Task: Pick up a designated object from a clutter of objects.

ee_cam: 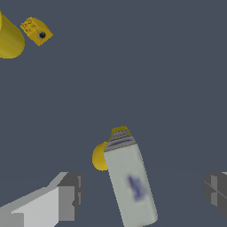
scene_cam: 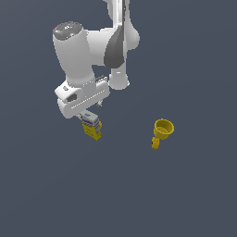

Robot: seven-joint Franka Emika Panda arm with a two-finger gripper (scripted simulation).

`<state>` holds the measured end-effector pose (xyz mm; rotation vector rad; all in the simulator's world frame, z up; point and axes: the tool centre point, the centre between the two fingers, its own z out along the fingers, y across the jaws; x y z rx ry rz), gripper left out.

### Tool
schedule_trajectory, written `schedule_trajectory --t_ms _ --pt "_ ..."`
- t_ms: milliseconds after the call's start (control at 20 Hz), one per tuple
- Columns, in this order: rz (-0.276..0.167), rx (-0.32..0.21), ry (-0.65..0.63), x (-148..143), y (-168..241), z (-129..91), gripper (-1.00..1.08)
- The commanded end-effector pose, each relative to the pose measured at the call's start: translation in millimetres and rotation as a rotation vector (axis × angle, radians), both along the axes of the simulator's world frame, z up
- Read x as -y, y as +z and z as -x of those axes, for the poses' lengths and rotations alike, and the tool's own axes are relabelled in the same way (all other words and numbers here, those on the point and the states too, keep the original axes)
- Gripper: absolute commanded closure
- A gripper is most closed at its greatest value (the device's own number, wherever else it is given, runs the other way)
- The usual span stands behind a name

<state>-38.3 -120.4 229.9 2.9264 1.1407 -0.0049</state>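
The designated object, a small yellow box [scene_cam: 92, 127] with a grey-white face and a blue-and-white label, stands just under my gripper [scene_cam: 90, 115]. In the wrist view the box [ee_cam: 131, 182] lies between the two fingers [ee_cam: 67, 196], which stand wide apart and touch nothing. The gripper [ee_cam: 142, 195] is open and holds nothing. A small round yellow ball [ee_cam: 99, 156] sits right beside the box, partly hidden behind it. The rest of the clutter of objects is a yellow mug [scene_cam: 163, 128] and a separate small yellow block, off to the exterior view's right.
The mug [ee_cam: 9, 39] and the small yellow block beside it show at the wrist view's edge, far from the box. Everything rests on a flat dark grey-blue floor [scene_cam: 185, 194]. The white arm [scene_cam: 83, 55] hangs over the box from behind.
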Motion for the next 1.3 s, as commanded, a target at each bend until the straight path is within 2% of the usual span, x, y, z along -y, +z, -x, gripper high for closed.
schedule_trajectory --t_ms 0,600,1250 --pt "-0.001 0.001 0.054 4.8 -5.2 3.8 -0.92" --pt "-0.002 0.002 0.244 21.3 -23.6 18.3 -0.92" --pt "-0.002 0.002 0.283 24.8 -30.0 21.8 -0.92"
